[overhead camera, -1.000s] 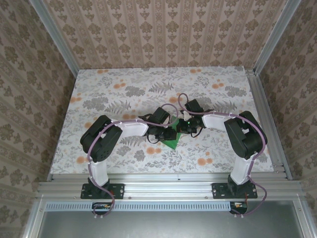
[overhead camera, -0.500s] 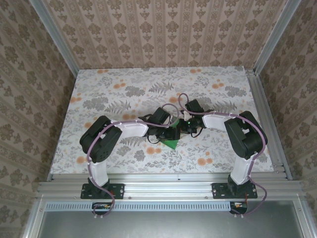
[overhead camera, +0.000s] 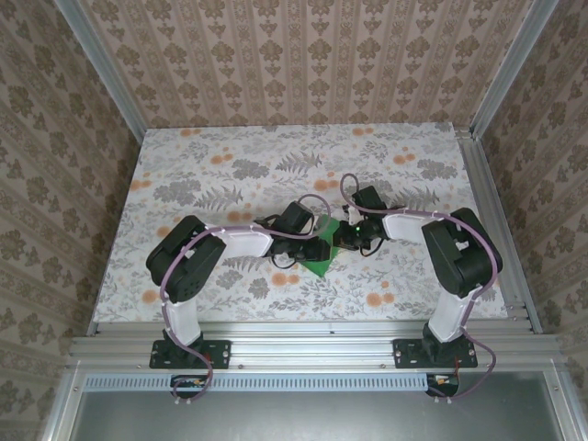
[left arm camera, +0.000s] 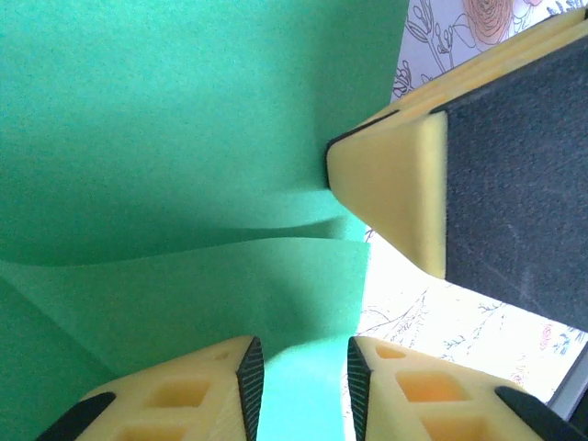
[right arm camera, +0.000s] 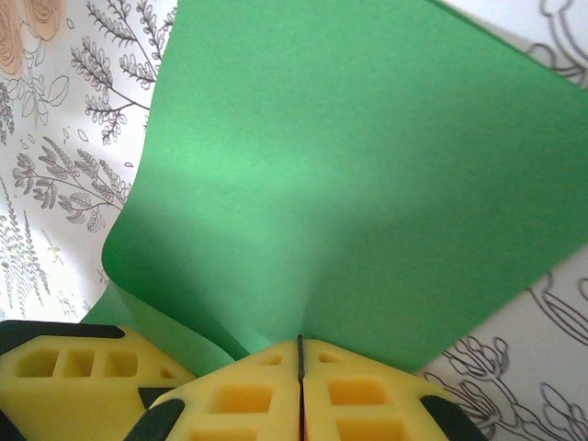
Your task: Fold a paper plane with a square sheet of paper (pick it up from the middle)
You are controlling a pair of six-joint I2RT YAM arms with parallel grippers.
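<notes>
The square sheet of paper (overhead camera: 321, 263) is bright green and sits partly folded and curled near the table's middle, between my two grippers. My right gripper (overhead camera: 343, 241) is shut on one edge of it; in the right wrist view the pads (right arm camera: 300, 342) meet with the sheet (right arm camera: 349, 165) fanning out from them. My left gripper (overhead camera: 316, 248) faces it from the left. Its jaws (left arm camera: 303, 358) stand a little apart, straddling a strip of the paper (left arm camera: 184, 138), whose layers bow in soft waves. A right finger (left arm camera: 390, 184) presses at the sheet's edge.
The floral-patterned tabletop (overhead camera: 230, 165) spreads wide behind and beside the arms. Patterned walls and an aluminium frame (overhead camera: 491, 211) close it in on three sides. Both arms' elbows bend outward over the near part of the table.
My left jaws widened and then narrowed again around the paper. The right wrist has shifted slightly to the right. The sheet has stayed in the same place.
</notes>
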